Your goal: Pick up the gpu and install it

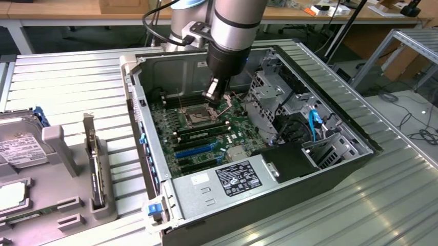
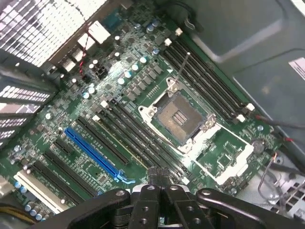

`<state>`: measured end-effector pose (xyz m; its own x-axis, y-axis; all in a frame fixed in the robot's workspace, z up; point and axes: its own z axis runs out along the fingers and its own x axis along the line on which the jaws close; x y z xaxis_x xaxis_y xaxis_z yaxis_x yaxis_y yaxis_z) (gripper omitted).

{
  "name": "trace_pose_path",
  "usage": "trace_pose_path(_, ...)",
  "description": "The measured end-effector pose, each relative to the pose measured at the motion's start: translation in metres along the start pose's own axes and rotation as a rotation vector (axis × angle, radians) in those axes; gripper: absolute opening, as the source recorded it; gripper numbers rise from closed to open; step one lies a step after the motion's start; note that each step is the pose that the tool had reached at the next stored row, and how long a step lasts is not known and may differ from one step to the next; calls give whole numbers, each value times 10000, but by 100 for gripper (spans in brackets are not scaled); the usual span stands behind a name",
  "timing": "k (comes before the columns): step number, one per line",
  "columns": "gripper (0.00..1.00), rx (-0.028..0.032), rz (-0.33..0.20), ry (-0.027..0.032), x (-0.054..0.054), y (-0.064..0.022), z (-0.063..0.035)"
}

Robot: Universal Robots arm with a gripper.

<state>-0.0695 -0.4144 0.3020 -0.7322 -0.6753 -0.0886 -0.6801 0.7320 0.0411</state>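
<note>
You see the computer case (image 1: 329, 169) lying open on its side on the ribbed metal desk (image 1: 68, 87), with the motherboard (image 1: 233, 130) facing up. The arm reaches down into the case from the far side, and the claw (image 1: 217, 100) hangs just above the far edge of the empty processor socket (image 1: 195, 117). The claw is pressed together, and nothing can be seen between its tips.

The gpu (image 1: 200, 134) is a dark flat card with a metal bracket. It stands upright in a gray holder on the desk, outside the case and apart from the claw. On the near side of the socket you find the blue slot (image 1: 195, 150), and nearer still the power supply (image 1: 236, 179) with its black label.

In the wrist view the claw (image 2: 157, 177) is over the board, with the socket (image 2: 183, 117) open and its metal frame around it, and the blue slot (image 2: 93, 152) lying well to one side of it.

On the desk at the exterior view's left stands the gray holder (image 1: 68, 205) with the gpu upright in it.
</note>
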Motion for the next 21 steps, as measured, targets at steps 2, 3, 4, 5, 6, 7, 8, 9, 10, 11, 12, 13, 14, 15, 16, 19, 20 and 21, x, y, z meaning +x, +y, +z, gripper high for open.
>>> trace_pose_path(2, 11, 40, 476, -15, 0, 0, 0)
trace_pose_path(3, 11, 62, 752, -20, 0, 0, -1)
trace_pose_path(4, 11, 81, 1013, -23, -1, 0, -2)
trace_pose_path(5, 11, 104, 1339, -25, -1, 0, -5)
trace_pose_path(6, 11, 119, 1558, -27, -1, 0, -6)
trace_pose_path(7, 11, 130, 1740, -28, -1, 0, -7)
trace_pose_path(8, 11, 139, 1923, -27, -1, 0, -7)
trace_pose_path(9, 11, 160, 2311, -26, -1, 0, -8)
trace_pose_path(10, 11, 170, 2523, -22, -1, 0, -8)
trace_pose_path(11, 11, 172, 2739, -10, -1, 1, -8)
trace_pose_path(12, 11, 169, 2974, 17, -1, 1, -9)
trace_pose_path(13, 11, 170, 3136, 36, -1, 1, -9)
trace_pose_path(14, 11, 179, 3280, 77, -2, 1, -9)
trace_pose_path(15, 11, 215, 3396, 170, -1, 1, -10)
trace_pose_path(16, 11, 271, 3489, 258, -2, 0, -10)
trace_pose_path(19, 11, 374, 3845, 366, -2, 0, -10)
trace_pose_path(20, 11, 392, 3937, 376, -2, 0, -10)
trace_pose_path(21, 11, 444, 4225, 399, -2, -1, -10)
